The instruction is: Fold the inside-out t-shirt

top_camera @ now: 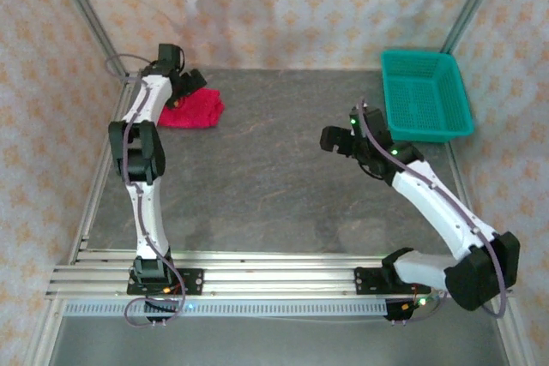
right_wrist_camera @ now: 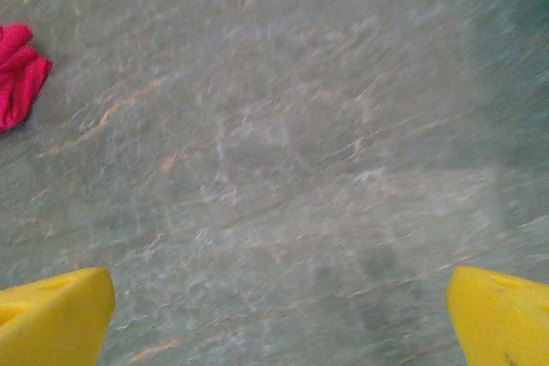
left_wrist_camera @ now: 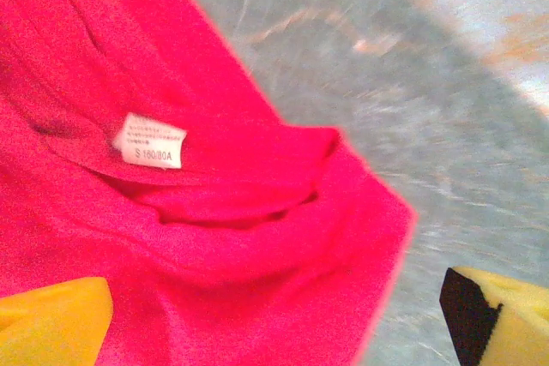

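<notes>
So the t-shirt (top_camera: 193, 111) sits as a small red bundle on the counter (top_camera: 274, 177), far across from the teal basket (top_camera: 433, 135), with its white tag (left_wrist_camera: 149, 141) facing up. It looks layered but lumpy, not a tidy fold, so I'd say it's not clearly finished. The left end effector (left_wrist_camera: 274, 323) hovers right over it, fingers apart, gripping nothing. The right end effector (right_wrist_camera: 279, 319), just beside the basket, is spread wide over bare counter.

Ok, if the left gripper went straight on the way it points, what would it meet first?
Probably the t-shirt, crumpled ahead of the open left gripper, near its white tag; depth is unclear.
</notes>
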`<control>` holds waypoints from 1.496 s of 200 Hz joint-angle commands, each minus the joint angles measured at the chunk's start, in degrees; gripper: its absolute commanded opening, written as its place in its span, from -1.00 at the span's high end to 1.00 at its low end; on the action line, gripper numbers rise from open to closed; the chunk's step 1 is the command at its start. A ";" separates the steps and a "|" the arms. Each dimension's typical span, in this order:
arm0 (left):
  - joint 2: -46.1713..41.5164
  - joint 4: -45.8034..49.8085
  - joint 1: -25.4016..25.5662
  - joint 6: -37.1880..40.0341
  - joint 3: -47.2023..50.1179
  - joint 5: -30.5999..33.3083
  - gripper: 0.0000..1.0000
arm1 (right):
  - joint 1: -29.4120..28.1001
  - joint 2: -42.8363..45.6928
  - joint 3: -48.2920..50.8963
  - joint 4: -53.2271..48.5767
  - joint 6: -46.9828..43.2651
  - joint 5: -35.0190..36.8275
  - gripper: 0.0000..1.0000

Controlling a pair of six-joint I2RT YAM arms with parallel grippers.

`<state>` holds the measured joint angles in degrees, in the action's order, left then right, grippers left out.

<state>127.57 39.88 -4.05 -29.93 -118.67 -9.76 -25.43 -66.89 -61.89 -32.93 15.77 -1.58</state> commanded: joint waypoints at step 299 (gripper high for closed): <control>-42.00 -83.19 8.30 29.95 94.69 21.44 -1.00 | 21.30 -22.41 40.55 86.77 -18.47 13.47 -0.99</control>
<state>85.65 -38.74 5.87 1.52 -22.94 11.35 -4.29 -88.44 -20.78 50.54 -2.42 14.44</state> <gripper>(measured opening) 0.992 0.994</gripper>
